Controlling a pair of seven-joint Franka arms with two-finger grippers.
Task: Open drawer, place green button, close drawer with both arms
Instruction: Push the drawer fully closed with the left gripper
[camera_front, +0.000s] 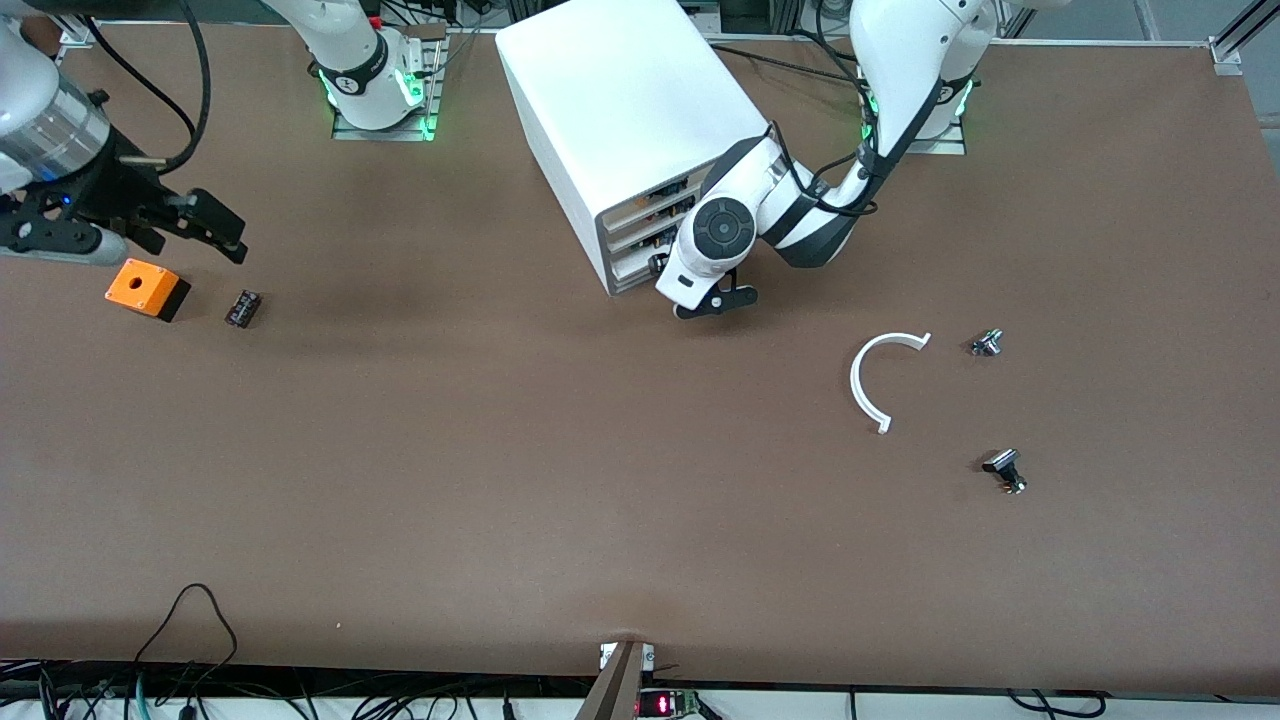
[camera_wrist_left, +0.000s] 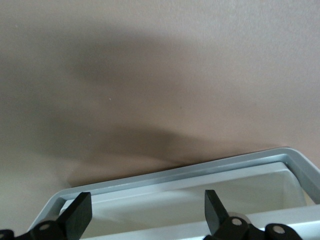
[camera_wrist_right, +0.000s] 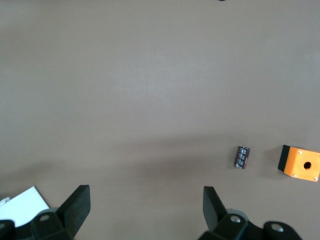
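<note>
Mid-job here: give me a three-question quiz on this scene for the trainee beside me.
1. True or false: the right end effector is holding the orange box with a hole.
2. Where is the left end effector? A) low at the front of the white four-drawer cabinet; B) over the white curved plastic strip; C) over the orange box.
3. Fill in: the small black cylinder lies on the table beside the ___ box.

Key: 1 false, its fingers are open and empty over the table; 2 A; 3 orange.
</note>
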